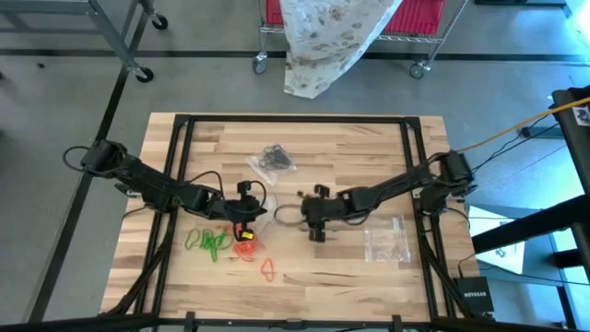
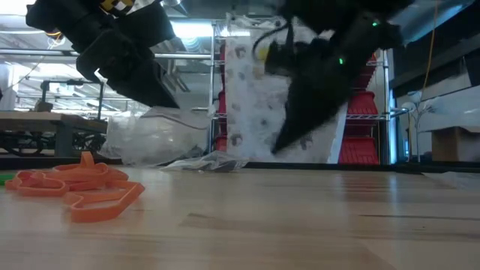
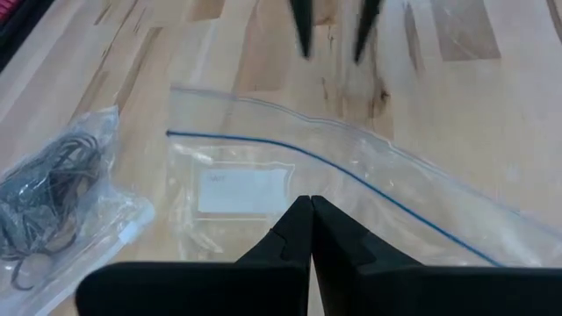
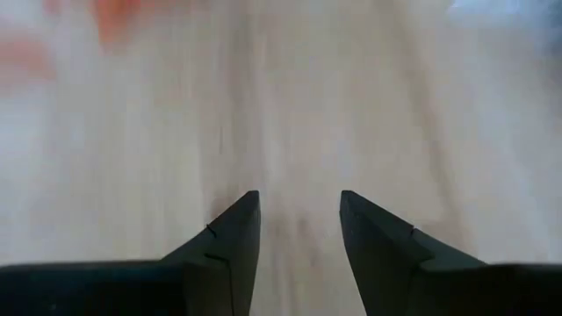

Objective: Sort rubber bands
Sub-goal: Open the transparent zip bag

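Green rubber bands (image 1: 210, 242) and orange-red bands (image 1: 247, 247) lie loose on the table near its near-left part, with one more orange loop (image 1: 268, 269) closer to the near edge; the orange ones (image 2: 82, 187) also show in the low view. Black bands (image 1: 274, 159) sit inside a clear bag (image 3: 44, 202). My left gripper (image 3: 309, 206) is shut, just beyond the orange bands, its tips over an empty clear zip bag (image 3: 263, 175). My right gripper (image 4: 300, 206) is open above bare wood at mid-table, facing the left one. My left gripper has its shut fingertips (image 3: 299, 215) over the near part of the empty clear bag (image 3: 237, 189), slanting down from the table's left. Whether they touch or pinch the bag, I cannot tell.
Another clear bag (image 1: 387, 240) lies on the table's right part. A black frame (image 1: 184, 120) runs around the tabletop. Bare wood (image 1: 350, 277) spans the near right. Beyond the far edge stands a wire cart (image 1: 369, 37) with a draped cloth.
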Controlling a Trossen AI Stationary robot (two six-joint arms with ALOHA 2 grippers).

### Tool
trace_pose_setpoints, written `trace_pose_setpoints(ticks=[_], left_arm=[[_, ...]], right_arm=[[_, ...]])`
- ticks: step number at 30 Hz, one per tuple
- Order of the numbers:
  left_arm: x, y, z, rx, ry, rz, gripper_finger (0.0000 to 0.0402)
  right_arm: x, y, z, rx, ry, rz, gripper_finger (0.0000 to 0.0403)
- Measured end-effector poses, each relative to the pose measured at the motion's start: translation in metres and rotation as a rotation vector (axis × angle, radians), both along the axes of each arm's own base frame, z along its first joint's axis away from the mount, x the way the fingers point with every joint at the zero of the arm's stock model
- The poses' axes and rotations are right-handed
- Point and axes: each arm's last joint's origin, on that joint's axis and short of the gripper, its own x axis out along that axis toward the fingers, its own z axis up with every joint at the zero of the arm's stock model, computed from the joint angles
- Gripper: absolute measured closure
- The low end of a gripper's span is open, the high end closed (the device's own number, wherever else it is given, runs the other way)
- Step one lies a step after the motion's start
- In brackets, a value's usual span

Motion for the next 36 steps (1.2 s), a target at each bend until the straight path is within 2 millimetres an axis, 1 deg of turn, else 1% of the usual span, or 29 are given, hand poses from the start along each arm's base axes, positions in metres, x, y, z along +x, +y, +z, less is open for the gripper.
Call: trace_pose_setpoints(ticks=[3,5,7,9,11,14,18,23,28,36], left_arm=[[0.001,0.0,0.001,-0.003,-0.007,0.0,0.0401],[0.001,0.0,0.001,-0.005,-0.013,0.001,0.0402],[0.001,0.0,0.002,-0.009,-0.024,0.001,0.0401],[0.003,-0.001,0.003,-0.017,-0.045,0.004,0.0402],[0.003,-0.001,0.004,-0.026,-0.056,0.008,0.0402],[0.004,0.001,0.003,-0.031,-0.058,0.021,0.0401],[0.008,0.006,-0.006,-0.037,-0.031,0.055,0.0401],[0.012,0.006,-0.014,-0.037,-0.014,0.067,0.0402],[0.017,0.005,-0.011,-0.048,-0.069,0.06,0.0402],[0.017,0.005,-0.011,-0.049,-0.073,0.06,0.0401]], right_arm=[[-0.006,-0.006,0.013,0.098,-0.224,-0.114,0.0252],[-0.006,-0.008,0.017,0.191,-0.33,-0.198,0.0252],[-0.004,-0.009,0.02,0.299,-0.402,-0.303,0.0252],[0.0,-0.011,0.018,0.369,-0.435,-0.406,0.0252],[0.002,-0.011,0.011,0.425,-0.431,-0.459,0.0252],[0.008,-0.01,0.004,0.476,-0.474,-0.493,0.0252],[0.012,-0.01,-0.006,0.504,-0.471,-0.526,0.0252],[0.012,-0.013,-0.007,0.505,-0.473,-0.554,0.0252],[0.012,-0.013,-0.007,0.498,-0.47,-0.566,0.0252],[0.011,-0.013,-0.008,0.476,-0.475,-0.59,0.0252]])
